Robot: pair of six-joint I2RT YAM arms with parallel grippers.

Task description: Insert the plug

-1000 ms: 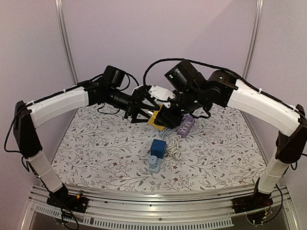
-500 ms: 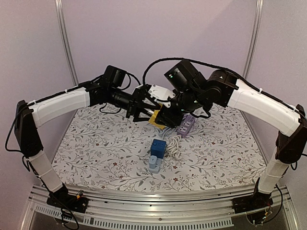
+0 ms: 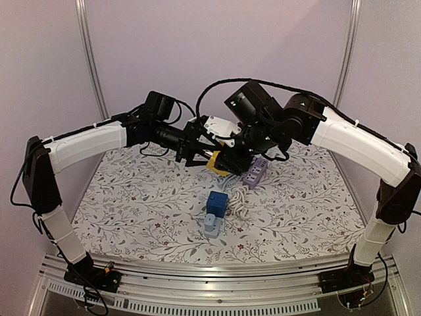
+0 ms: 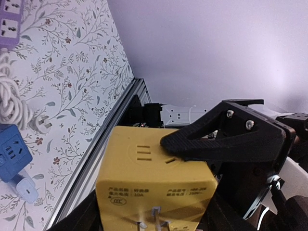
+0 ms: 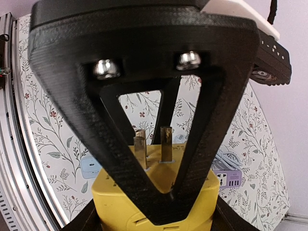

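The yellow plug [image 3: 215,162] is held in the air above the middle of the desk [image 3: 131,197]. It is clamped from both sides by the left fingers [image 3: 193,156] and the right fingers [image 3: 230,158]. Its two metal pins are seen in the right wrist view. It is located at 12 o'clock from the blue socket cube [image 3: 216,205], and a purple power strip [image 3: 255,172] is lying at 2 o'clock from the cube.

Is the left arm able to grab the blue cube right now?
Probably not yet. The left gripper has its jaws closed on the yellow adapter, which the right gripper also holds. The blue cube sits uncovered on the table.
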